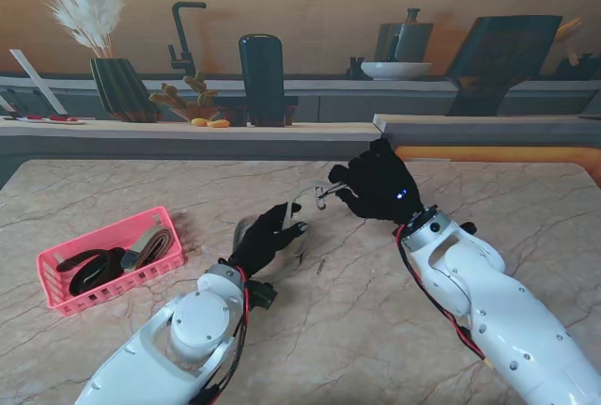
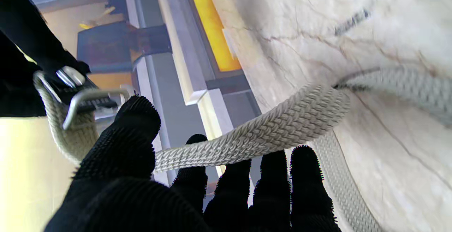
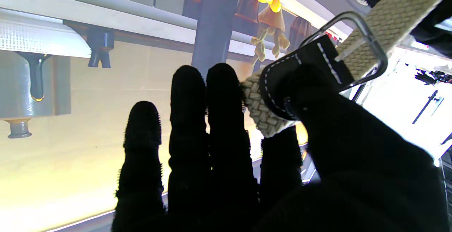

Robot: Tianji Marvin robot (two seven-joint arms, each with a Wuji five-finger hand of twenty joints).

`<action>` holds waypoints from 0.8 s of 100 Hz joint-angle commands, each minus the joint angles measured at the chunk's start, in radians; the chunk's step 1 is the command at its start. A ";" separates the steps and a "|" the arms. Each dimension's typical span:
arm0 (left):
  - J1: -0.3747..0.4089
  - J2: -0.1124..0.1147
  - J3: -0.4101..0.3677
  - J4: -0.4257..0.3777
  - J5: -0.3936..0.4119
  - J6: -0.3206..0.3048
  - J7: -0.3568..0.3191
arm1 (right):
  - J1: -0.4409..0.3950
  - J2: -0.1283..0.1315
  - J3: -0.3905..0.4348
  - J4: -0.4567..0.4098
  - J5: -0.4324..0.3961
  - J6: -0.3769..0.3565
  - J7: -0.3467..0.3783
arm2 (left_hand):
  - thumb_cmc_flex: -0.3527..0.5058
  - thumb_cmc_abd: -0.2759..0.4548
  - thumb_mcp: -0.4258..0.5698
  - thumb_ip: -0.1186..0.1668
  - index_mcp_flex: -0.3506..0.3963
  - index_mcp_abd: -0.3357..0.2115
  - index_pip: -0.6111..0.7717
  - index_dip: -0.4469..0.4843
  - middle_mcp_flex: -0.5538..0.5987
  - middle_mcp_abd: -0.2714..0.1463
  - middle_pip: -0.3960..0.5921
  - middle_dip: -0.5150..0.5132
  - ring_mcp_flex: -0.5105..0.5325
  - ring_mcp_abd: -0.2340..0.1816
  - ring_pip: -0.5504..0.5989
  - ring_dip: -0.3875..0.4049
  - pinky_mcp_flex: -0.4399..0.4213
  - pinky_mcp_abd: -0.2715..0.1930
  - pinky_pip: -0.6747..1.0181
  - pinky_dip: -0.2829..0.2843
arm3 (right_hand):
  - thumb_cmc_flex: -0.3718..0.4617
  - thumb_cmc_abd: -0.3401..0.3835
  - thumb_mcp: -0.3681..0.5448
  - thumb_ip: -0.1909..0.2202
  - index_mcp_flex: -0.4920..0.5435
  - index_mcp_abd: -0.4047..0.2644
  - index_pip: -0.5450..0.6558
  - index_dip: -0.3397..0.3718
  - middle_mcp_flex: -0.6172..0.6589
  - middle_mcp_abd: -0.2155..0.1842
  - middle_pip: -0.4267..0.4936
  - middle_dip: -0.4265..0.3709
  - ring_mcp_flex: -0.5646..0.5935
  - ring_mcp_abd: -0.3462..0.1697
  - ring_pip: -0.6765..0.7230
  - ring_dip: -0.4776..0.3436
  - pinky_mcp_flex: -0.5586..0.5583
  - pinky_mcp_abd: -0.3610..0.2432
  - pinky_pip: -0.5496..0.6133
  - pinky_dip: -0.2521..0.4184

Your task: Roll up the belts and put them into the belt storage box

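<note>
Marble-pattern table (image 1: 394, 330), pale with thin dark veins, far edge butting a grey counter ledge (image 1: 188, 128); an orange strip (image 1: 498, 152) runs along the far right edge. Behind the ledge: pampas grass in a ribbed dark vase (image 1: 122, 88), black faucet (image 1: 183, 43), tall dark cylinder (image 1: 261, 79), white bowl (image 1: 395, 70), small cactus-like ornament (image 1: 186, 97). Pink belt storage box (image 1: 66, 264) sits at the table's left, near its left edge, well apart from both hands, with dark and brown belts (image 1: 113, 259) already coiled inside. Open table in the near centre and between box and left arm; the forearms cover the near left and near right. Woven beige belt (image 2: 268, 129) is held up mid-table between the two hands, its tail running down and lying on the marble. Right hand (image 1: 377, 184), black glove, raised off the table, thumb pressed against the fingers, pinching the buckle end: metal buckle (image 3: 356, 48) and black stitched tab (image 3: 300, 73) are clamped at the thumb. Left hand (image 1: 265, 236) sits lower and nearer to me, palm turned sideways; the strap crosses over its fingers (image 2: 229, 186) with the thumb (image 2: 136, 126) beside it. The hand is still open, not clamped on the strap.
</note>
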 commanded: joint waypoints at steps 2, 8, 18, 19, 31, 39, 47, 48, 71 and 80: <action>0.017 -0.014 0.021 -0.019 0.028 0.004 -0.017 | 0.011 -0.020 -0.018 0.008 0.017 0.014 -0.006 | -0.003 0.037 -0.006 0.009 -0.036 0.000 0.009 -0.012 -0.041 -0.026 0.027 -0.020 -0.020 -0.035 0.015 -0.009 -0.010 -0.045 0.002 -0.007 | 0.046 0.045 0.072 0.014 0.096 -0.063 0.097 0.011 0.035 0.024 -0.004 -0.010 0.007 -0.014 0.030 0.012 -0.006 0.017 0.013 -0.013; 0.017 -0.015 0.031 -0.018 0.023 -0.001 -0.018 | 0.020 -0.026 -0.035 0.018 0.036 0.024 -0.008 | 0.001 0.043 -0.006 0.010 -0.039 -0.001 0.009 -0.015 -0.044 -0.026 0.028 -0.021 -0.022 -0.035 0.017 -0.009 -0.010 -0.046 0.001 -0.008 | 0.045 0.043 0.073 0.016 0.097 -0.059 0.099 0.007 0.035 0.026 -0.003 -0.011 0.006 -0.013 0.033 0.013 -0.007 0.018 0.014 -0.012; 0.019 -0.023 0.044 -0.018 0.002 -0.004 -0.005 | 0.035 -0.033 -0.063 0.034 0.058 0.040 -0.014 | 0.007 0.064 -0.007 0.010 -0.053 0.000 0.010 -0.021 -0.055 -0.028 0.031 -0.023 -0.030 -0.039 0.021 -0.009 -0.015 -0.051 0.001 -0.008 | 0.044 0.036 0.076 0.018 0.100 -0.058 0.101 0.001 0.039 0.026 0.000 -0.012 0.009 -0.011 0.038 0.014 -0.007 0.019 0.016 -0.011; 0.020 -0.024 0.045 -0.018 -0.001 -0.004 -0.002 | 0.037 -0.034 -0.065 0.036 0.060 0.042 -0.014 | 0.007 0.064 -0.008 0.010 -0.054 0.001 0.010 -0.021 -0.057 -0.027 0.032 -0.023 -0.031 -0.038 0.021 -0.009 -0.015 -0.052 0.001 -0.008 | 0.044 0.036 0.076 0.018 0.100 -0.057 0.101 0.000 0.039 0.027 0.000 -0.012 0.010 -0.010 0.038 0.014 -0.007 0.019 0.016 -0.011; 0.020 -0.035 0.055 -0.011 -0.030 -0.017 0.020 | 0.051 -0.044 -0.095 0.053 0.091 0.059 -0.015 | -0.019 0.070 -0.036 0.005 -0.078 -0.005 0.013 -0.026 -0.071 -0.032 0.036 -0.026 -0.040 -0.042 0.025 -0.010 -0.020 -0.056 0.000 -0.009 | 0.043 0.031 0.080 0.020 0.104 -0.052 0.103 -0.009 0.044 0.028 0.001 -0.016 0.012 -0.011 0.041 0.015 -0.007 0.020 0.018 -0.011; 0.020 -0.047 0.059 -0.003 -0.050 -0.034 0.050 | 0.056 -0.050 -0.111 0.065 0.109 0.070 -0.019 | -0.032 0.079 -0.060 0.002 -0.097 -0.012 0.018 -0.029 -0.079 -0.039 0.040 -0.027 -0.042 -0.051 0.025 -0.011 -0.023 -0.063 -0.004 -0.011 | 0.042 0.025 0.082 0.021 0.108 -0.049 0.105 -0.014 0.048 0.029 0.002 -0.018 0.016 -0.009 0.043 0.015 -0.005 0.021 0.019 -0.011; 0.021 -0.058 0.062 0.004 -0.069 -0.061 0.081 | 0.062 -0.054 -0.127 0.077 0.122 0.078 -0.021 | -0.011 0.103 -0.160 0.006 -0.128 -0.025 0.046 -0.046 -0.090 -0.051 0.046 -0.034 -0.047 -0.063 0.026 -0.014 -0.027 -0.074 -0.012 -0.016 | 0.039 0.018 0.085 0.021 0.114 -0.047 0.104 -0.023 0.056 0.029 -0.001 -0.023 0.023 -0.009 0.045 0.015 -0.005 0.023 0.020 -0.011; 0.021 -0.059 0.062 0.005 -0.071 -0.065 0.085 | 0.062 -0.054 -0.129 0.079 0.123 0.079 -0.021 | -0.013 0.103 -0.163 0.006 -0.131 -0.026 0.046 -0.046 -0.092 -0.053 0.046 -0.034 -0.048 -0.065 0.025 -0.015 -0.027 -0.075 -0.013 -0.017 | 0.039 0.017 0.085 0.021 0.115 -0.047 0.105 -0.024 0.058 0.029 -0.001 -0.024 0.024 -0.010 0.045 0.015 -0.005 0.023 0.021 -0.011; 0.018 -0.074 0.071 0.025 -0.080 -0.128 0.131 | 0.073 -0.071 -0.169 0.112 0.176 0.095 -0.026 | -0.085 0.085 -0.210 0.003 -0.185 -0.056 0.069 -0.038 -0.117 -0.074 0.048 -0.033 -0.054 -0.090 0.010 -0.021 -0.028 -0.097 -0.035 -0.029 | 0.032 0.006 0.093 0.019 0.126 -0.044 0.106 -0.045 0.079 0.026 -0.011 -0.038 0.038 -0.009 0.047 0.012 0.003 0.025 0.026 -0.011; 0.015 -0.077 0.074 0.031 -0.080 -0.142 0.137 | 0.074 -0.080 -0.183 0.121 0.210 0.096 -0.020 | -0.094 0.085 -0.208 0.004 -0.189 -0.061 0.060 -0.045 -0.124 -0.080 0.047 -0.034 -0.054 -0.096 0.006 -0.023 -0.027 -0.106 -0.042 -0.032 | 0.030 0.003 0.094 0.019 0.129 -0.046 0.108 -0.051 0.084 0.026 -0.013 -0.042 0.044 -0.010 0.048 0.012 0.003 0.025 0.027 -0.012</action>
